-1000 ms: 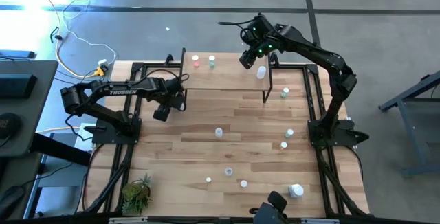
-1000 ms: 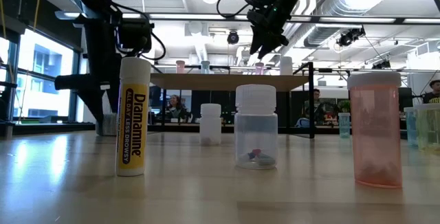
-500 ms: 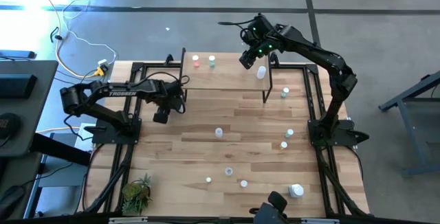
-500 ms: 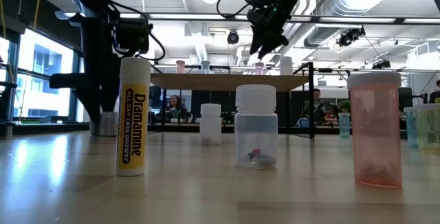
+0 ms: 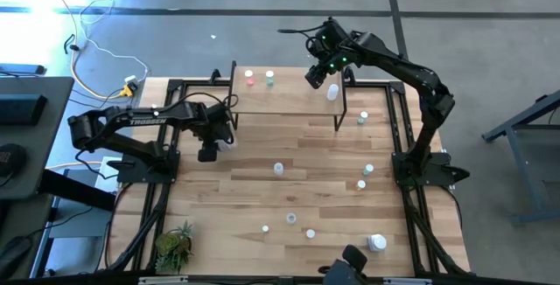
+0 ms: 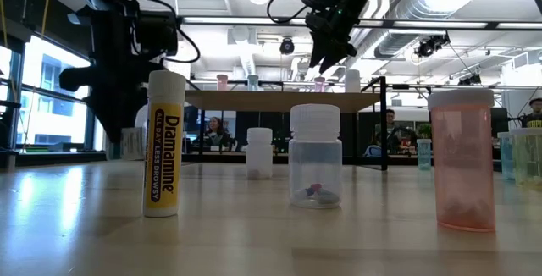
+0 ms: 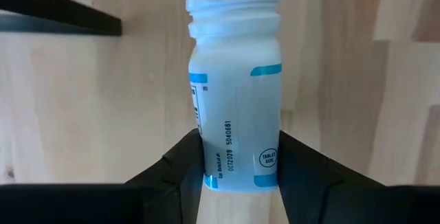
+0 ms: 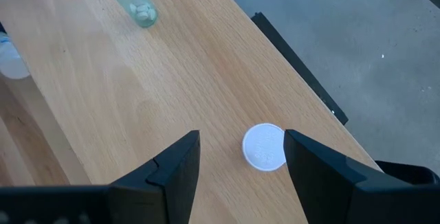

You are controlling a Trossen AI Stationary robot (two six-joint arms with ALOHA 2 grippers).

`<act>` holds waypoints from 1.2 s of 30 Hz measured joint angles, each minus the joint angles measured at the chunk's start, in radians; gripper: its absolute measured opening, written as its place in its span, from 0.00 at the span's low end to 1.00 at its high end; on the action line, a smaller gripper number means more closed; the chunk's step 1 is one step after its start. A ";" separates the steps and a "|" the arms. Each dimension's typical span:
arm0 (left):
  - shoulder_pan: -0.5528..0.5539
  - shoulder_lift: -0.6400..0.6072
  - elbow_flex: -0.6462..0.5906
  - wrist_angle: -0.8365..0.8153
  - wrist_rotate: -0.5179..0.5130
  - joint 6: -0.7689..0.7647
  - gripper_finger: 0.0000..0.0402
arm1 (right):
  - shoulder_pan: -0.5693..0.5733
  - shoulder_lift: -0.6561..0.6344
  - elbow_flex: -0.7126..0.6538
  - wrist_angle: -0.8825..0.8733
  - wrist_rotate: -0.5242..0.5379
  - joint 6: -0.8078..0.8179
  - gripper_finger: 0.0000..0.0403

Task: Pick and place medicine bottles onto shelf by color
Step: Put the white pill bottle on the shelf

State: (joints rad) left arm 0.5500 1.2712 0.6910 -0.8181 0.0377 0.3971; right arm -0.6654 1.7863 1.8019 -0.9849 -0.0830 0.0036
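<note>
Bottle [image 7: 235, 93] label in wrist view only

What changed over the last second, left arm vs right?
The left gripper closed on a white bottle near the table's left side, and the arm drew slightly toward the front edge. The right gripper stayed open above the shelf, over a white-capped bottle. The bottles on the shelf and table did not move.

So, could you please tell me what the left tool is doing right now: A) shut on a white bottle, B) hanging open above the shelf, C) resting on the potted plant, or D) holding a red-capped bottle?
A: the left wrist view shows the left tool clamped on both sides of a white bottle.
</note>
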 joint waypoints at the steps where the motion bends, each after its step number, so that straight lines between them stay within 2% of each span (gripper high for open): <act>1: -0.003 -0.009 0.000 0.001 0.011 -0.010 0.34 | 0.004 0.000 0.000 -0.002 0.000 0.000 0.50; 4: -0.012 -0.041 0.000 0.002 0.041 -0.021 0.34 | 0.015 -0.006 0.008 -0.019 0.000 0.000 0.50; 17: -0.023 -0.245 0.002 0.026 0.040 -0.044 0.34 | 0.095 -0.009 0.116 -0.060 0.000 -0.001 0.50; 24: -0.023 -0.325 0.002 0.208 0.063 -0.188 0.34 | 0.128 -0.009 0.116 -0.047 0.000 -0.001 0.50; 31: -0.023 -0.347 0.002 0.375 0.048 -0.299 0.34 | 0.164 -0.009 0.116 0.007 -0.013 0.000 0.50; 36: -0.023 -0.347 0.002 0.484 0.048 -0.325 0.35 | 0.178 -0.009 0.116 0.040 -0.047 0.043 0.56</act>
State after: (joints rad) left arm 0.5274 0.9237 0.6930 -0.3341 0.0853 0.0721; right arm -0.4870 1.7771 1.9179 -0.9449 -0.1304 0.0464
